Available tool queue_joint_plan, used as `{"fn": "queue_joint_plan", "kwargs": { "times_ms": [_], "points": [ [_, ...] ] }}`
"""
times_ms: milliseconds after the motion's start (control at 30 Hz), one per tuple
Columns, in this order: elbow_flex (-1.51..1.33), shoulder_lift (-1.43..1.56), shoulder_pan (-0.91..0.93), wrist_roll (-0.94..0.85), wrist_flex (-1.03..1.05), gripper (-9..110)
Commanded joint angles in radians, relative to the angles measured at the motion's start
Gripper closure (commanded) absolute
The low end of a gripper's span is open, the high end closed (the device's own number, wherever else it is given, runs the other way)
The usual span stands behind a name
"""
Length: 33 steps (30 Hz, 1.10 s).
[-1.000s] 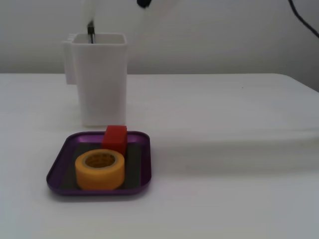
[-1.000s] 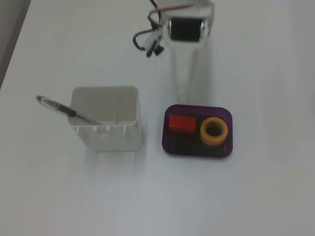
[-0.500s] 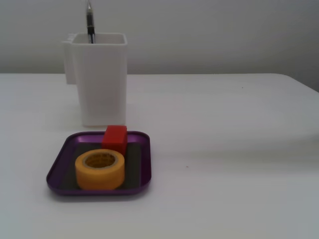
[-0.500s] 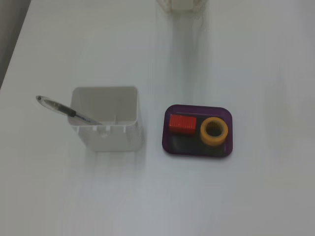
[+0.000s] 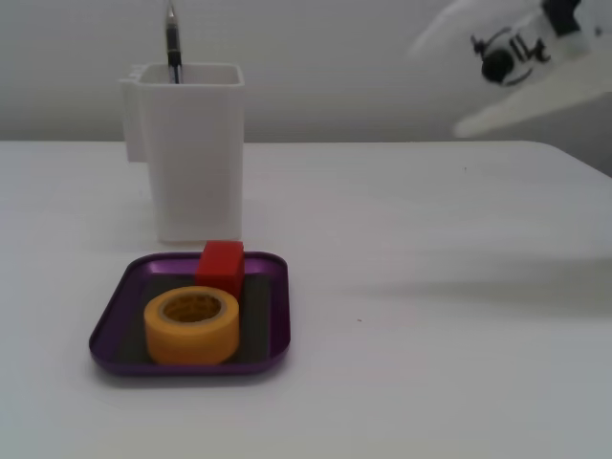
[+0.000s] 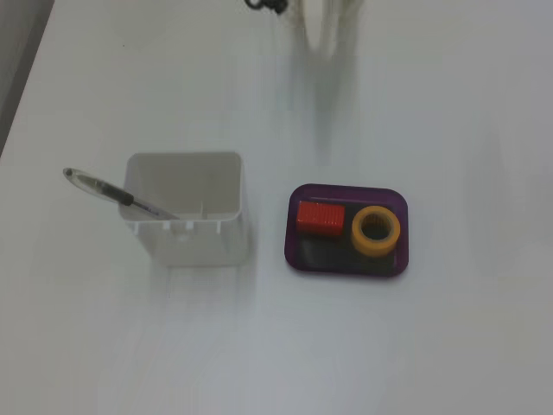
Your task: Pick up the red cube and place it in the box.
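Red cube in purple box; arm blurred at frame edge, clear of the objects.

White table (image 5: 430,363). Left to right in a fixed view: tall white container (image 5: 191,148) holding a pen (image 5: 173,43); in front of it the purple box (image 5: 110,330), carrying the red cube (image 5: 221,266) at its rear rim and a yellow tape roll (image 5: 191,325) nearer the camera, cube just behind the roll. In the fixed view from above, cube (image 6: 320,218) lies in the left half of the box (image 6: 346,262), roll (image 6: 376,231) in the right half, just beside it. Arm (image 5: 521,57) raised at upper right, well apart from the box, motion-blurred; jaws: part open.
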<state>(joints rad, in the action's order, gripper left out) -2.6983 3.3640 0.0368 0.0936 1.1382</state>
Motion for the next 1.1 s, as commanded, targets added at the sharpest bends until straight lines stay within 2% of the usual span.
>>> {"fn": "queue_joint_plan", "kwargs": {
  "times_ms": [0, 400, 500, 633, 933, 1067],
  "points": [
    [-0.058, 0.080, 0.008, -0.014, -0.017, 84],
    [-0.239, 0.046, 0.114, -0.012, 0.008, 84],
    [-0.290, 0.046, 0.110, -0.012, 0.032, 90],
    [-0.325, 0.046, 0.110, -0.012, 0.035, 103],
    [-0.353, 0.046, 0.100, 0.000, 0.037, 102],
    [-0.339, 0.046, 0.195, -0.014, 0.032, 102]
  ]
}}
